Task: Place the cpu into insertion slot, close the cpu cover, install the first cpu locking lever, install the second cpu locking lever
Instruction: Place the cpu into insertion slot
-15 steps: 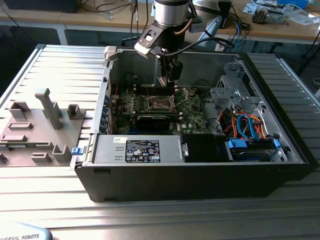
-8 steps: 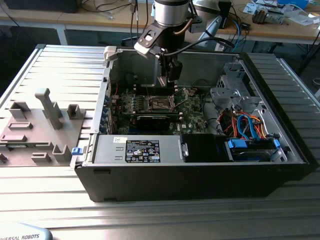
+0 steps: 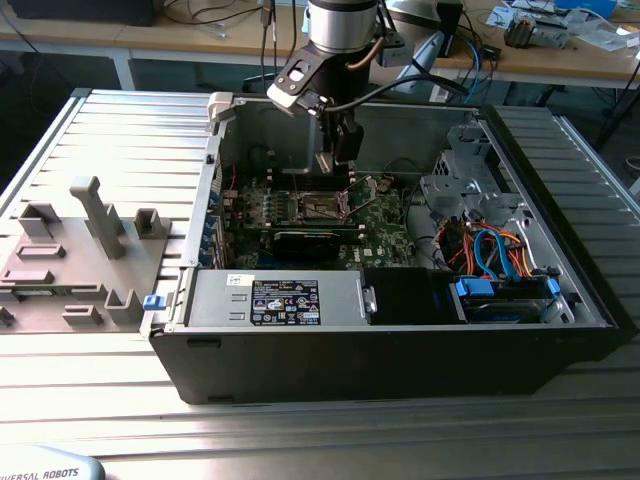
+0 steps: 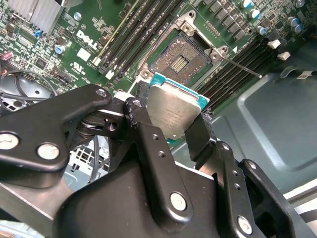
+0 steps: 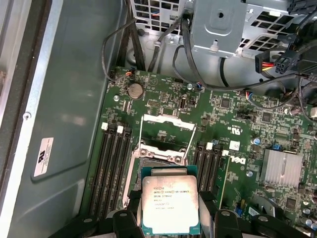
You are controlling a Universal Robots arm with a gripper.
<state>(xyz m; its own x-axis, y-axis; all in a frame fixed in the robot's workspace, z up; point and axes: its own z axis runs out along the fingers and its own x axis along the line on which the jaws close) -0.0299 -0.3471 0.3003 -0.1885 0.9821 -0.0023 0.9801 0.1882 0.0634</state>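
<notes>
An open computer case lies on its side on the ribbed metal tabletop. Inside it sits one green motherboard, with one labelled power supply along the near wall. Towards the exterior view's right the case also holds a metal drive cage with blue and orange cables below it. On the exterior view's left, outside the case, a grey fixture plate carries several grey moulded holders.

The single claw reaches down into the case above the board. In both wrist views its two black fingers are clenched on opposite edges of the one cpu, metal top facing the cameras. The chip hangs clear of the board, just above the insertion slot.

The slot is uncovered and holds nothing, its dark centre showing. In the first wrist view the cpu cover stands swung up on its hinge beyond the slot. Two thin locking levers are raised, one at each side of it. Long black memory slots flank the socket on both sides. One coin battery and one finned heatsink also sit on the board.
</notes>
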